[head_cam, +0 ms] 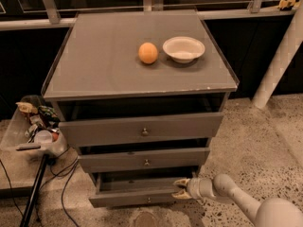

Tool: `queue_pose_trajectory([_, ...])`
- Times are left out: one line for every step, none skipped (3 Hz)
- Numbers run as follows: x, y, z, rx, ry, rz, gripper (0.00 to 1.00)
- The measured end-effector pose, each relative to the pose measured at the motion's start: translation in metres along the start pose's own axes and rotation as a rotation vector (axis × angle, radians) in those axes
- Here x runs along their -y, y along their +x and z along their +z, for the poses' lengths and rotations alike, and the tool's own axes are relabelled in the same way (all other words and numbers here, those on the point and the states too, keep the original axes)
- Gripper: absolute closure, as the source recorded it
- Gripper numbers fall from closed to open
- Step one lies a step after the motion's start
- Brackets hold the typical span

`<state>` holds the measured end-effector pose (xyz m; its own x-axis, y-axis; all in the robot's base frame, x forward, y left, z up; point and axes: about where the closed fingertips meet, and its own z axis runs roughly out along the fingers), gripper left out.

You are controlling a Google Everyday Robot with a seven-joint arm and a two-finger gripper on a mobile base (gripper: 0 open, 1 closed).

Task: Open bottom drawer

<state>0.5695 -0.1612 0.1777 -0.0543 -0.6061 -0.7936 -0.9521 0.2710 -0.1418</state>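
The grey cabinet (142,65) has three drawers. The bottom drawer (137,195), the slimmest, has a small round knob (148,200) and stands pulled out a little, with a dark gap above its front panel. My gripper (180,189) is at the right end of that drawer's front, its pale fingertips (180,182) at the panel's upper edge. The arm comes in from the lower right. The middle drawer (144,160) and top drawer (142,129) stand slightly ajar too.
An orange (148,53) and a white bowl (183,48) sit on the cabinet top. A clear bin of clutter (33,126) on a stand and cables are at the left. A white post (279,56) stands at the right. The floor is speckled.
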Motion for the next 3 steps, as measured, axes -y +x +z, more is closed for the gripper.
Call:
queue_pose_trajectory([0.0,0.0,0.0001,0.0,0.0,0.0,0.58])
queue_pose_trajectory([-0.0001,0.0,0.0001,0.0,0.0,0.0,0.35])
queue_pose_trajectory([-0.0001,0.0,0.0001,0.0,0.0,0.0,0.12])
